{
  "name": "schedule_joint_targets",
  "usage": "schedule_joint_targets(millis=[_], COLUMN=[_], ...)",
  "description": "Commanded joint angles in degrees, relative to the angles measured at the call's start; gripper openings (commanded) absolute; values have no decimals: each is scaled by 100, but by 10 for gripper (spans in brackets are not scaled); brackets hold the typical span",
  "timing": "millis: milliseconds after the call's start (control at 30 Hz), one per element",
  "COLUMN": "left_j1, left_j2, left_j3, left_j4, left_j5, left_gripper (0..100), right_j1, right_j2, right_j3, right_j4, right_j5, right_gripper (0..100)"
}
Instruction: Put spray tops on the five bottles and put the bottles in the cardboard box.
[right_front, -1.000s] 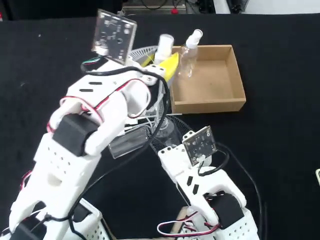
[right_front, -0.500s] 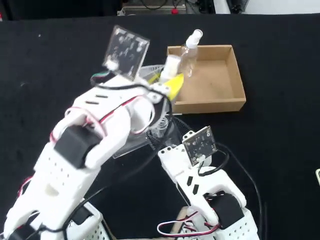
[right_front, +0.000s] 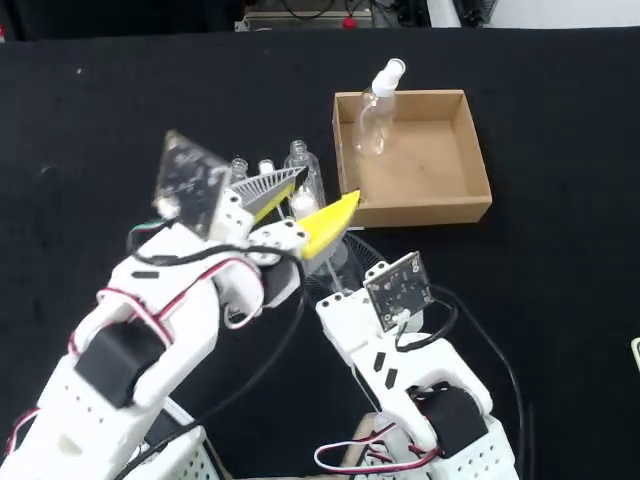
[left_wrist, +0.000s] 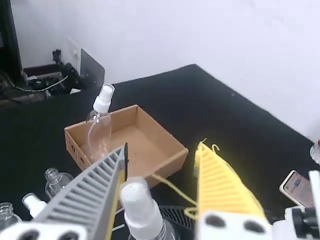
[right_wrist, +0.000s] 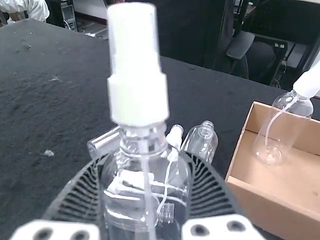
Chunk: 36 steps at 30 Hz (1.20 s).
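Left claw (right_front: 326, 186) is hanging spread wide, grey finger and yellow finger well apart, pinching nothing. Right below that gap my right claw (right_wrist: 148, 166) is pressing its black jaws around the held bottle (right_wrist: 144, 192). It is standing upright with a white spray top (right_wrist: 136, 75) sitting on its neck. That top is poking up between my left fingers, closer to the grey one.

Edges now. My yellow fingertip is hovering right by the near corner of the cardboard box (right_front: 470, 150), and I cannot tell whether they are touching. Past the box and out beyond my right claw, the black bench (right_front: 570, 280) is lying open.

Inside the box, one boxed bottle (right_front: 374, 118) with its spray top on is standing upright against the far wall, in the corner nearest my left claw. Bare cardboard floor is showing across the rest.

Just beyond my grey finger, three loose bottles (right_front: 300, 162) are close together on the bench. Two are showing open necks, and the middle one is wearing a white top.
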Motion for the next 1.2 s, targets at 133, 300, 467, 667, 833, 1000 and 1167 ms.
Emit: schedule_joint_targets(millis=[133, 300, 467, 667, 833, 1000, 1167], left_j1=[-523, -1288, -1349, -998, -497, -470, -1051], left_j2=[-598, -615, -35, 79, -229, -325, -325], left_j3=[22, 40, 708, 743, 444, 374, -189], left_j4=[-149, -141, -985, -976, -114, 123, 176], left_j5=[149, 149, -114, -413, -422, -791, -941], left_gripper=[229, 230, 228, 227, 227, 227, 227], right_j1=[-62, -70, -70, -70, -70, -70, -53], right_j2=[-699, -699, -699, -699, -699, -699, -699], right_j3=[-136, -136, -119, -119, -119, -119, -119], right_j4=[-176, -176, -176, -176, -176, -176, -176], right_j5=[-35, -35, -35, -35, -35, -35, -35], right_gripper=[28, 28, 28, 28, 28, 28, 28])
